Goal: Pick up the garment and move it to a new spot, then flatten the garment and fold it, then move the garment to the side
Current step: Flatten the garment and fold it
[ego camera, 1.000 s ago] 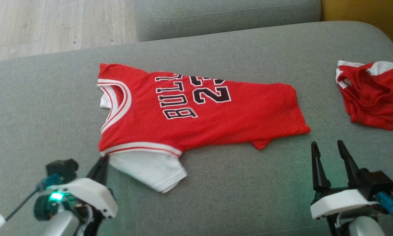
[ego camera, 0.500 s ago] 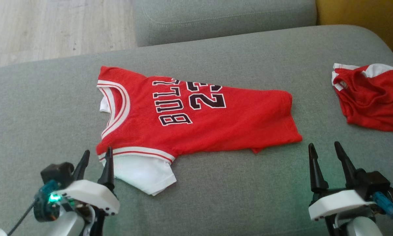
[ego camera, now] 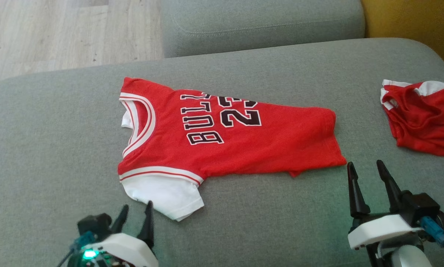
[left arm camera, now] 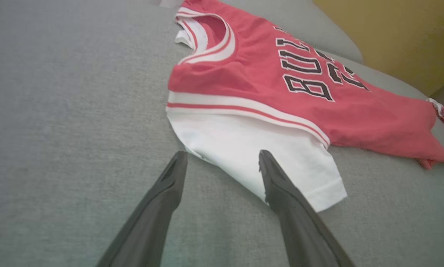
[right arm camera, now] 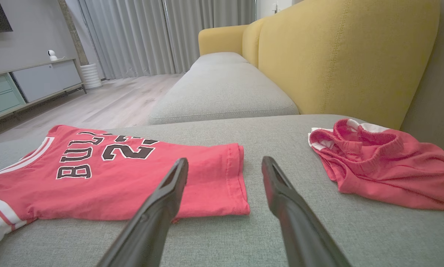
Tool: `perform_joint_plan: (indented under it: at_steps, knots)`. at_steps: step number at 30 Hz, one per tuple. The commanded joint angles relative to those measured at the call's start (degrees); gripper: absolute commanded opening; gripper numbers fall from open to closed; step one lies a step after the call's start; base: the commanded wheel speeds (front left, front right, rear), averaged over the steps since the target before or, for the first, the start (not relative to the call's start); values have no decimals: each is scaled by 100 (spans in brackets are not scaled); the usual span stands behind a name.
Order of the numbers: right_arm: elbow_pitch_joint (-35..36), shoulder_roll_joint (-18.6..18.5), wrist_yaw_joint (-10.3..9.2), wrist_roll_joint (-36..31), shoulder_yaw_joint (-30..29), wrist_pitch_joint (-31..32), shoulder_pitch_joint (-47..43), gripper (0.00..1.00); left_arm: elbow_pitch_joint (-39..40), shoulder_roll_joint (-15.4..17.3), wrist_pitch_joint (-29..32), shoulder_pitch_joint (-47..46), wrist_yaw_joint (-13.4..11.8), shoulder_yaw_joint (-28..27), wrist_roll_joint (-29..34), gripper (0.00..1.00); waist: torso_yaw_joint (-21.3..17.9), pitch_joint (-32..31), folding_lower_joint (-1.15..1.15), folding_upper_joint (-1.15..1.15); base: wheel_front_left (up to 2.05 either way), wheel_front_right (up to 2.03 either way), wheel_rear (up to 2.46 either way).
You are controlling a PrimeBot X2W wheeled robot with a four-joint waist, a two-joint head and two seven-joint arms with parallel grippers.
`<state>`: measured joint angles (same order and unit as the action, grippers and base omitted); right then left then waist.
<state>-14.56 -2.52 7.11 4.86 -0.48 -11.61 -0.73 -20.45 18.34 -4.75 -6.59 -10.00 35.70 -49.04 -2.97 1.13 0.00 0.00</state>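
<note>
Red basketball jersey with white sleeves [ego camera: 225,141] lies spread mid-way on a grey fabric sofa seat [ego camera: 59,148]. Left tool [ego camera: 137,205] and right tool [ego camera: 365,163] hover at the seat's near edge, both wide and empty. The cloth looks limp and light, best pinched at its corners.

Head cam looks down at sofa [ego camera: 40,129]; wrist cams low, L prob. nearest, all share jersey [ego camera: 244,148].

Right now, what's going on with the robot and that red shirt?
The red basketball jersey with white sleeves lies spread on the grey sofa cushion, held by nothing. The left gripper is open, fingers by the white sleeve; the right gripper is open near the hem. Crumpled red shorts lie to the right.
</note>
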Motion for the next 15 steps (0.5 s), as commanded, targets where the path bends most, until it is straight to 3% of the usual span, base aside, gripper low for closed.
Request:
perform_joint_plan:
  at_steps: [1,9,15]
  knots:
    - [215,-36,37,-46,167,-12,68,100,51,6,-11,-161,40,-155,-55,100,-30,8,0,0,0,0,0]
    - [288,-36,37,-95,220,42,84,100,-490,-166,-45,-354,78,-215,-167,100,-216,103,0,0,0,0,0]
    - [343,-36,37,-125,216,74,63,100,-837,-355,-45,-586,293,-230,-303,100,-344,170,0,0,0,0,0]
